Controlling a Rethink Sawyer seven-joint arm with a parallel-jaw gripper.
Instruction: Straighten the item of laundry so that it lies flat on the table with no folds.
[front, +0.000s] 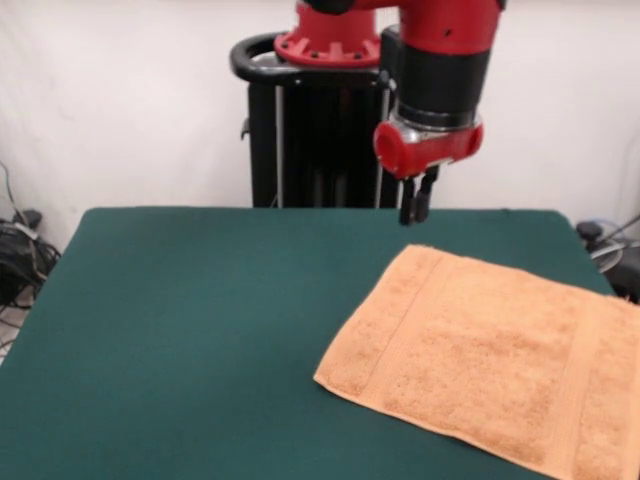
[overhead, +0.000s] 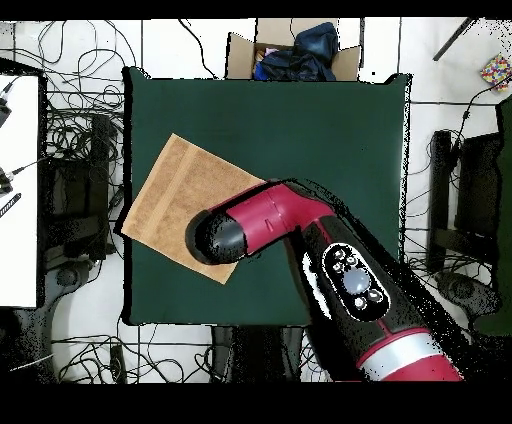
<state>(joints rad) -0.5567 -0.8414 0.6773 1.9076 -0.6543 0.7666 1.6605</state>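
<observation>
Light orange towel (front: 495, 375) at lower right of the front view: looped terry cloth, nubbly and matt, with flatter woven bands near the short ends. Table (front: 190, 330): dark green felt-like cover, matt, even, faintly fuzzy. Arm (front: 440, 60) at top centre: glossy red shell, smooth, over a matt black sleeve with a bright metallic ring. Gripper (front: 415, 205): dull black, hard-looking. Pedestal (front: 300, 140): black painted metal, slight sheen. Box (overhead: 290, 50) at top centre of the overhead view: plain brown cardboard.

A plain white wall (front: 120, 100) stands behind the tabletop (front: 200, 330). Tangled cables (overhead: 75, 70) cover the pale floor (overhead: 430, 80) around it. A cardboard box (overhead: 290, 55) sits at its near edge.
</observation>
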